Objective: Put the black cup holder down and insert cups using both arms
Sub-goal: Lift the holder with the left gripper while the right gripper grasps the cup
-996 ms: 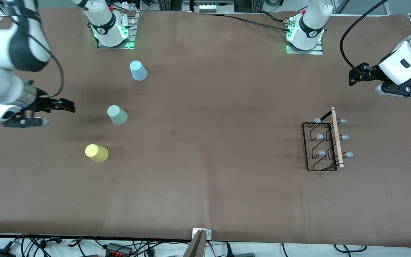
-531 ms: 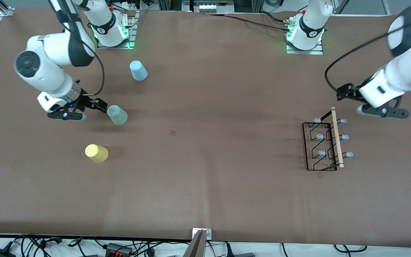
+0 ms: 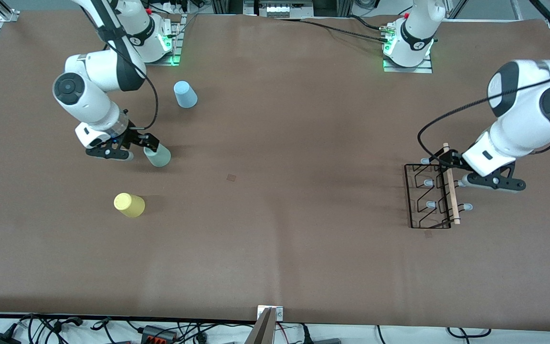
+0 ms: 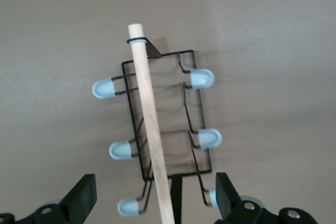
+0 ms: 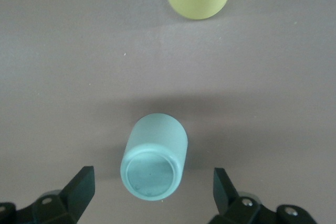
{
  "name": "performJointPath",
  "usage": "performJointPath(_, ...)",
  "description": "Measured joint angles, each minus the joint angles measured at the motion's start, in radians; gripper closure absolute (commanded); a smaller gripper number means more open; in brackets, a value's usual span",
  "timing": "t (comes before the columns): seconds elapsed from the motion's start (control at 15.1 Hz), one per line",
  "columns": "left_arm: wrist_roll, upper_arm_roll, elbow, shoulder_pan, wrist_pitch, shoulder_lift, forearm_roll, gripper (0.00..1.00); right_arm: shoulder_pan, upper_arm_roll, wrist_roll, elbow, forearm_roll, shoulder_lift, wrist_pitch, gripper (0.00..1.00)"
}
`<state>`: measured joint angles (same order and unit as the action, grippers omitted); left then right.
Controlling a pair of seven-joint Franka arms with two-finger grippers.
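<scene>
Right claw (image 3: 147, 142) spread wide over pale green cup (image 3: 157, 155), left claw (image 3: 448, 160) spread wide over black cup holder (image 3: 428, 200)

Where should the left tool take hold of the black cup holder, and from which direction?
Grip the wooden rod handle along the top of the black cup holder, coming straight down from above. The rod is the highest part, bare along its length, and the pegs stick out to either side below it. The left tool already hangs open over it, one finger on each side of the rod.

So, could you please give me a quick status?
Left gripper open over black cup holder. Right gripper open above pale green cup. Nothing in the way.
</scene>
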<state>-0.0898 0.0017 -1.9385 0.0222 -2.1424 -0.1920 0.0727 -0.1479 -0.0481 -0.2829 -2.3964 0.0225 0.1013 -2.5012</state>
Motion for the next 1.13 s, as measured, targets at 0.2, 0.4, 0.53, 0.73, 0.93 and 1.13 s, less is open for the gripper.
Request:
performJointPath(0.2,0.000,0.000,-0.052,-0.019,-0.130,-0.041,0.004,0.37,-0.013,0.000,-0.010,-0.021,0.000,0.039,-0.068,0.00)
performJointPath(0.4,-0.002,-0.002,-0.104,-0.020,-0.193,-0.050,0.004,0.64,-0.013,0.000,-0.011,-0.024,0.000,0.068,-0.093,0.00)
performJointPath(0.53,-0.002,-0.005,-0.107,-0.019,-0.195,-0.050,0.004,0.83,-0.013,0.000,-0.011,-0.024,0.000,0.073,-0.095,0.00)
performJointPath(0.73,-0.002,-0.007,-0.107,-0.019,-0.195,-0.049,0.004,0.98,-0.016,0.000,-0.011,-0.028,0.000,0.084,-0.104,0.00)
performJointPath(0.93,0.000,-0.007,-0.105,-0.019,-0.182,-0.045,0.006,0.99,-0.022,0.000,-0.011,-0.032,0.000,0.098,-0.112,0.05)
performJointPath(1.13,0.000,-0.016,-0.063,-0.015,-0.100,-0.034,0.006,0.99,-0.024,0.000,-0.011,-0.032,0.000,0.100,-0.113,0.32)
